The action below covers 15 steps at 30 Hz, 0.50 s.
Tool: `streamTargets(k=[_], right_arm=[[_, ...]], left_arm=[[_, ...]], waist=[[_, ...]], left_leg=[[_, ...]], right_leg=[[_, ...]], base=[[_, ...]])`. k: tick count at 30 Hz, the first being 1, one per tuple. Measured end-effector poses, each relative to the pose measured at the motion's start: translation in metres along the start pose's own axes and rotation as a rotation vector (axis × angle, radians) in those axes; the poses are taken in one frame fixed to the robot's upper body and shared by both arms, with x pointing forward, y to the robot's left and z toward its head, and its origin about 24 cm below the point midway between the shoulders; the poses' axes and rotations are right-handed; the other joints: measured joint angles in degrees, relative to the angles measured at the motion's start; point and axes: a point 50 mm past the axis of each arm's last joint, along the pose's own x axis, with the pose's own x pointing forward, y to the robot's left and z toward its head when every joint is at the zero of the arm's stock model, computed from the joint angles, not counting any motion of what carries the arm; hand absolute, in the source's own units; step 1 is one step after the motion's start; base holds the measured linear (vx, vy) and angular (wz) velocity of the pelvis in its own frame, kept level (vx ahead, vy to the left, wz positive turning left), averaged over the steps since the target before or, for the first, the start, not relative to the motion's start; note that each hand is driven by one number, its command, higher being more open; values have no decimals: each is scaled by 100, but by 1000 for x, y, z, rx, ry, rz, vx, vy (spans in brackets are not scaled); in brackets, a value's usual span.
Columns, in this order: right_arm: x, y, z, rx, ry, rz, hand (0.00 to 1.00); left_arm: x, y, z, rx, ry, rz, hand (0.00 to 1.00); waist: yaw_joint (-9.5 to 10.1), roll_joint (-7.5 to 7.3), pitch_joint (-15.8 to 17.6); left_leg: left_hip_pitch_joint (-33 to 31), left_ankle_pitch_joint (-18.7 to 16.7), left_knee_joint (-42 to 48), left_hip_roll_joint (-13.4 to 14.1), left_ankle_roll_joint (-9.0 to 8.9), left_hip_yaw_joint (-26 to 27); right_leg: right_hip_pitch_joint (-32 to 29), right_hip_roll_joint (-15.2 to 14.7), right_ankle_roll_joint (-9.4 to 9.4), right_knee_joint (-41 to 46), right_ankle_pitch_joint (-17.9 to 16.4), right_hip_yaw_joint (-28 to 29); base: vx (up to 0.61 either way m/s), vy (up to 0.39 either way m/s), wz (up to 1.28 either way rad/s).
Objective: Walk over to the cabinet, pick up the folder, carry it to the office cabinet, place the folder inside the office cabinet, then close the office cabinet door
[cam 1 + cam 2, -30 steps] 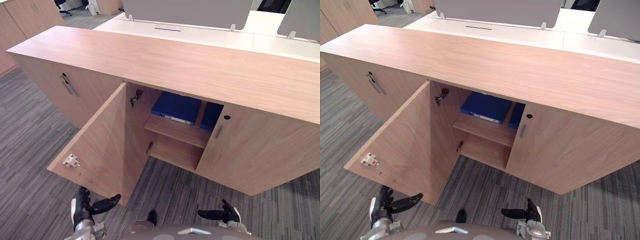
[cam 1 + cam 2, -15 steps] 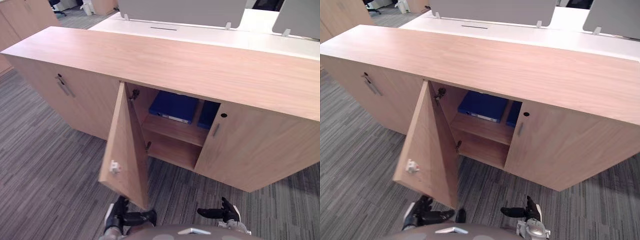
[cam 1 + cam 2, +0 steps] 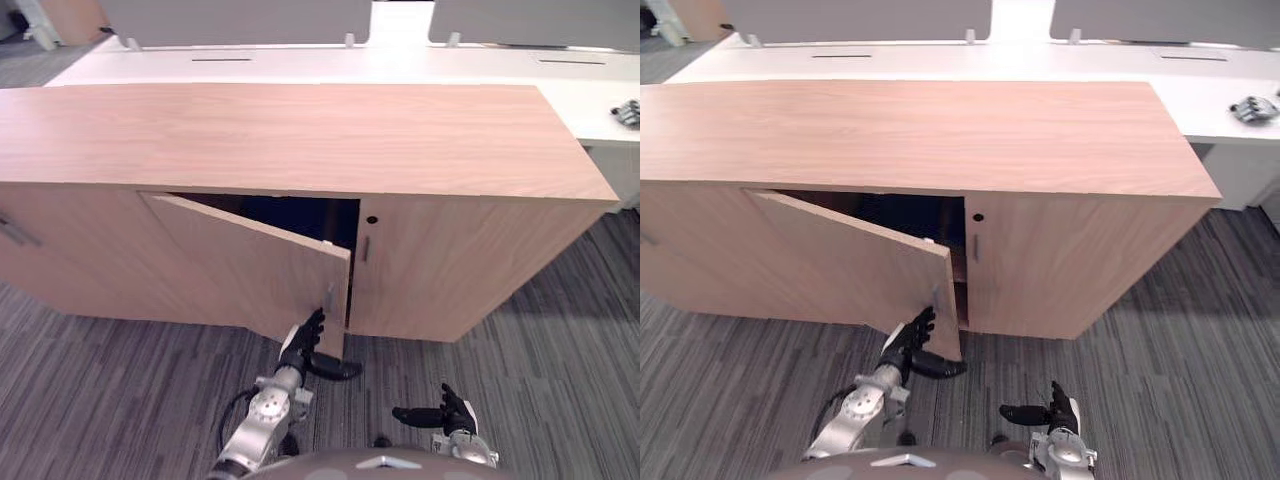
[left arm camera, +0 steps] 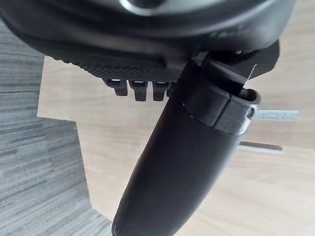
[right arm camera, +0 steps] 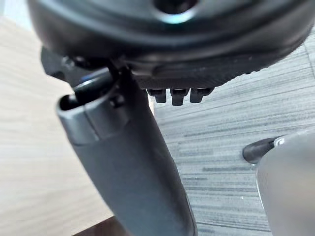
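The office cabinet (image 3: 300, 130) is a long, low wooden unit. Its left door (image 3: 250, 265) stands slightly ajar, leaving a narrow dark gap (image 3: 300, 212) under the top. The inside is too dark to make out the folder. My left hand (image 3: 305, 345) is open, its straight fingers resting against the lower free corner of that door, just below the slim metal handle (image 3: 328, 297). The left wrist view has the same handle (image 4: 275, 115) past the thumb, against the door's wood (image 4: 98, 113). My right hand (image 3: 440, 412) hangs low over the carpet, open and holding nothing.
The cabinet's right door (image 3: 450, 260) is closed, with a handle (image 3: 365, 248) and a keyhole (image 3: 372, 219). White desks (image 3: 300, 65) with grey dividers stand behind the cabinet. A small dark object (image 3: 628, 112) lies on the far right desk. Grey striped carpet (image 3: 560, 350) covers the floor.
The door has swung from wide open to nearly shut, with my left hand following it and now pressed against it. The camera has shifted. The right hand has moved a little to the right.
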Motion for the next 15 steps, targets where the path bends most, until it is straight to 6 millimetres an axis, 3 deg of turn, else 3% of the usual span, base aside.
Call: streamTargets(k=[4, 9, 15], right_arm=[[2, 0, 7, 1, -16, -5, 100], [5, 1, 12, -2, -25, -12, 100], [7, -2, 11, -11, -10, -19, 100]], left_arm=[[20, 27, 27, 7, -55, 141, 100], [29, 52, 50, 19, -107, 251, 100], [29, 54, 55, 22, -130, 257, 100]], waist=[[-151, 11, 104], [-320, -27, 183], [-361, -39, 191]], left_leg=[[-60, -42, 2, 79, -26, 254], [-135, -43, 3, 100, -27, 357], [-125, -36, 4, 96, -21, 371]], right_leg=[[-176, 85, -42, -1, 47, 220], [-277, 106, -33, -50, 124, 294], [-255, 61, -25, -74, 172, 272]], base=[[56, -1, -30], [32, 7, -14], [0, 0, 0]])
